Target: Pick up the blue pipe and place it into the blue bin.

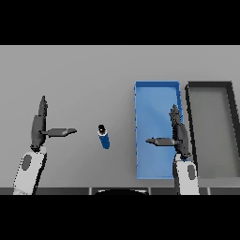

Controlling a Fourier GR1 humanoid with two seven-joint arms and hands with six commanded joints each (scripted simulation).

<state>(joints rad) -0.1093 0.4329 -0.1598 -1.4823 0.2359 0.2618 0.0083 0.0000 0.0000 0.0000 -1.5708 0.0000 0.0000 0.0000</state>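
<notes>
left hand: fingers straight, thumb out sideways, holding nothing | right hand: same pose, thumb pointing toward the left hand

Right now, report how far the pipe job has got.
Nothing is done yet: the pipe lies on the table, outside the bin. Neither the left hand nor the right hand holds anything; both are open. Grasping and placing remain.

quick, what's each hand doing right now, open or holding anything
Left hand: open, fingers straight, holding nothing, left of the blue pipe.
Right hand: open, fingers straight, holding nothing, over the blue bin.
</notes>
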